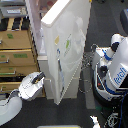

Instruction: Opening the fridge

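The tall white fridge (40, 45) stands in the middle of the exterior view, and its big upper door (70, 55) is swung well out from the body. A small green-and-white sticker (67, 44) shows on the door face. The opening behind the door's top edge is partly visible. My arm comes in from the lower left, and the gripper (39, 77) sits at the fridge's front, just left of the door's lower free edge. Its dark fingers are small and blurred. Whether they touch the fridge or hold anything does not show.
A tan wooden drawer cabinet (17, 55) stands directly left of the fridge, close behind my arm. The robot's white and blue body (116, 67) with cables (87, 75) fills the exterior view's right, near the door's hinge side. Grey floor lies below.
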`<state>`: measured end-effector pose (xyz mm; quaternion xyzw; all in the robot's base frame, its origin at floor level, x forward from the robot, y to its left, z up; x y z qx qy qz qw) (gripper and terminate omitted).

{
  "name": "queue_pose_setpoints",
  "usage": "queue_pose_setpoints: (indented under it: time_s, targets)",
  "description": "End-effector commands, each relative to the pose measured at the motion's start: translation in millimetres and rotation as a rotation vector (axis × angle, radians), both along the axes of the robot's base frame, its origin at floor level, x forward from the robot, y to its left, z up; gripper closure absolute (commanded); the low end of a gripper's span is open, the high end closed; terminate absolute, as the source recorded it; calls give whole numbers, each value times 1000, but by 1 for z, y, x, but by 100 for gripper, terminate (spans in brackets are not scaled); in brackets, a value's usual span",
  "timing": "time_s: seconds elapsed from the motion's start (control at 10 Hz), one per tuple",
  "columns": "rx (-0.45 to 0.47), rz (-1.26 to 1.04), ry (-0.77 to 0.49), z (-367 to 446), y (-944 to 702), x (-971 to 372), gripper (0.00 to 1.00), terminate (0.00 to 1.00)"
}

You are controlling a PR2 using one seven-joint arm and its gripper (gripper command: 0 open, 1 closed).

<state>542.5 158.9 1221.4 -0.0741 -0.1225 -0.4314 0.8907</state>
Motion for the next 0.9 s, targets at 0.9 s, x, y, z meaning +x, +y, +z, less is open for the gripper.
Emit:
queue_pose_setpoints:
  time_s: [0.9]
  targets:
    - [72, -262, -54, 19, -311, -6, 0, 0]
